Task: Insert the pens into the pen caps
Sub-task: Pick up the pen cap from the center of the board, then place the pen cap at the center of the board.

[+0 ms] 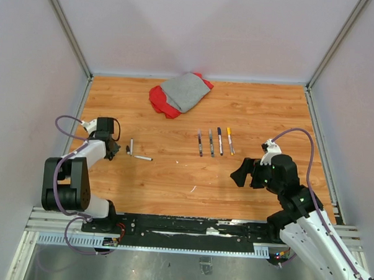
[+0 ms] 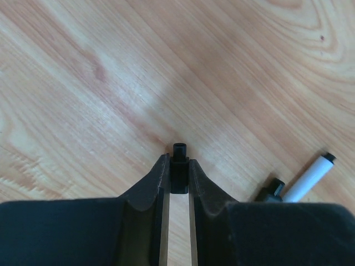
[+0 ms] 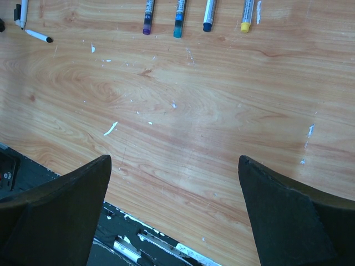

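One black cap [image 2: 179, 151] clamped in left gripper [image 2: 178, 163]; white pen [image 2: 309, 177] just right of fingers, prob. light, stiff, slick, so grab mid-barrel; right gripper [image 3: 173, 160] spread, empty.

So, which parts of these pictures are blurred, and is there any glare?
Left wrist view: the near jaws are dark and soft, the cap between them is sharper, and a pale sheen crosses the table. Right wrist view: jaws blurred, pens fairly sharp. Top view: even light, faint shadows.
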